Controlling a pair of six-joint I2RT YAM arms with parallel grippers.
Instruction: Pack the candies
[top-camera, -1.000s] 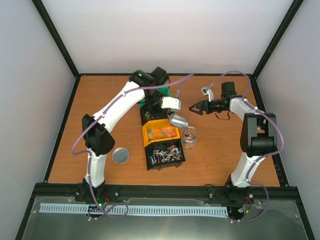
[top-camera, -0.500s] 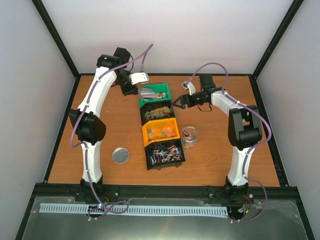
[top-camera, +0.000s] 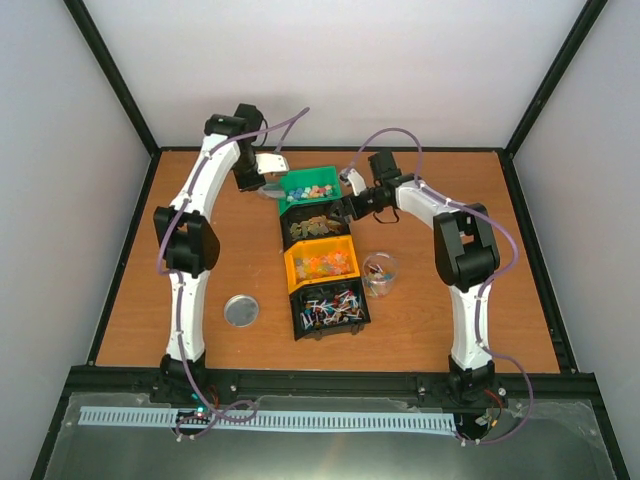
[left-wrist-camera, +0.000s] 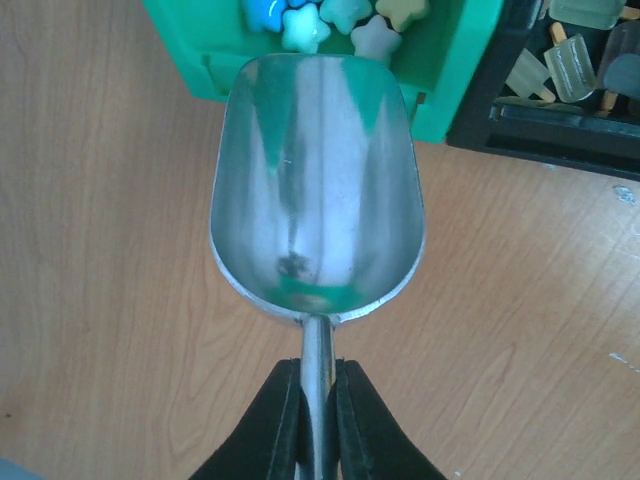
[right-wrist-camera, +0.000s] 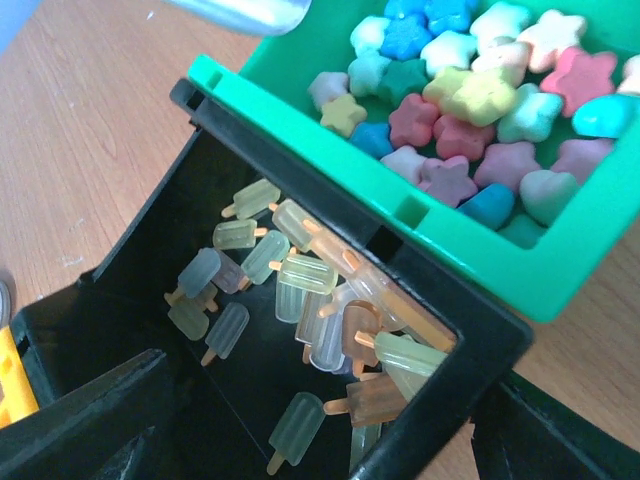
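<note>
Here the left gripper pinches the handle of the empty metal scoop, whose mouth sits at the left edge of the green bin of star-shaped sweets. The right gripper is spread wide, a finger on either side of the right wall of the black bin just in front of the green bin. Whether the fingers touch it cannot be told. The candies fill the three bins lined up in front of the green bin. A clear cup stands right of that row.
</note>
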